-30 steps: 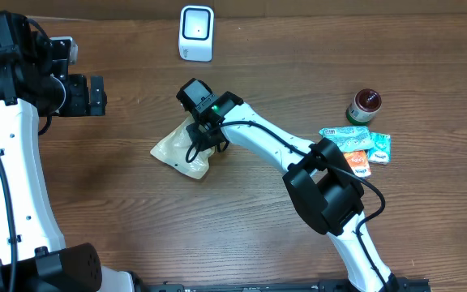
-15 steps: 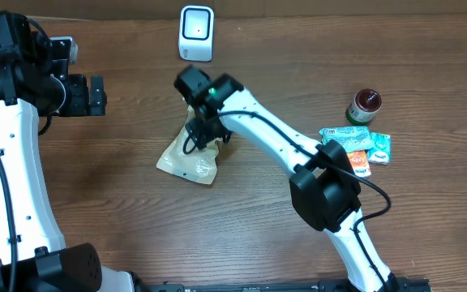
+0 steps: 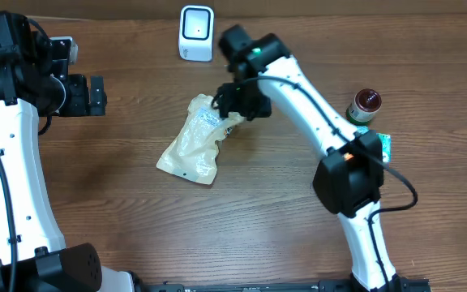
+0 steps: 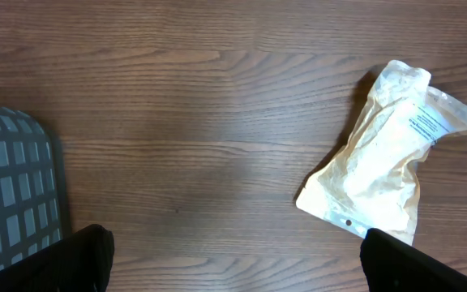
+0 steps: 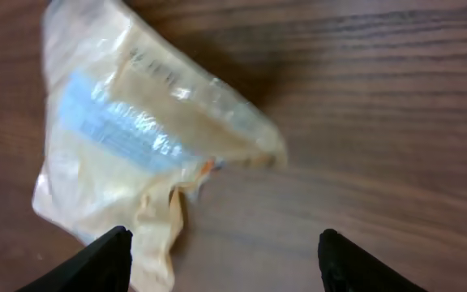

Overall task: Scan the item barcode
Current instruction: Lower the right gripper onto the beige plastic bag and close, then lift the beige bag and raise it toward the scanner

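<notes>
Right gripper: jaws spread, both dark fingers seen at the bottom of the wrist view, nothing pinched between them. It hovers over the 1 o'clock end of a translucent cream plastic pouch with a white label printed in blue. In the overhead view the fingers sit just beside that upper corner. The wrist view is blurred, so I cannot tell whether they touch it.

The pouch lies on the brown wooden table, left of centre, with its long axis running from 1 o'clock to 7 o'clock. The label faces up on the upper half, and the lower end is wider and flat to the wood.

From the pouch:
- At 12 o'clock, near the far edge, is a white rounded box scanner with a dark window, apart from the pouch. The right arm's wrist is just to its right.
- At 3 o'clock, well apart, stands a small jar with a dark red lid and green label, upright.
- Just below the jar is a teal sachet, mostly hidden by the arm's elbow.

Left gripper: jaws spread wide and empty, parked at 9 to 10 o'clock of the pouch, well apart from it. Its wrist view shows the whole pouch at the right and bare wood under the fingers.
</notes>
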